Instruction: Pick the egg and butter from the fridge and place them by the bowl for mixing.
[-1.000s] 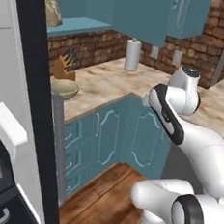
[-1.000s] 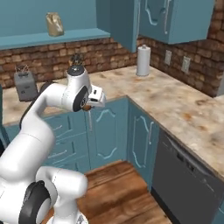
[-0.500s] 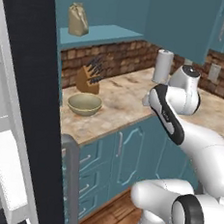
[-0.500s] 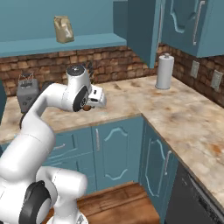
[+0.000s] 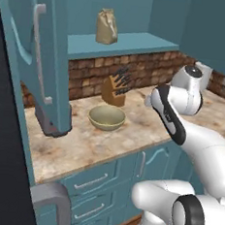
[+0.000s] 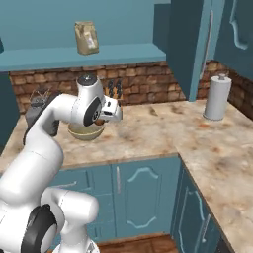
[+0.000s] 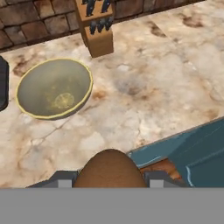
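My gripper is shut on the egg, a small brown rounded ball that rises between the two fingertips in the hand view. It hovers over the front edge of the counter. The bowl lies ahead and to the left of the egg, wide, olive-beige and empty. The same bowl stands on the counter in front of a knife block, left of the arm; in the right base view the bowl is partly behind the gripper. The black fridge fills the left edge. The butter is out of view.
A wooden knife block stands against the brick wall behind the bowl. A dark toaster sits left of the bowl. A paper towel roll stands at the counter's right corner. A teal cabinet door hangs open at left; a paper bag sits on the shelf.
The base has moved, so both base views have swung to the left. The bowl and knife block now sit nearer and more central. The grip on the egg is unchanged.
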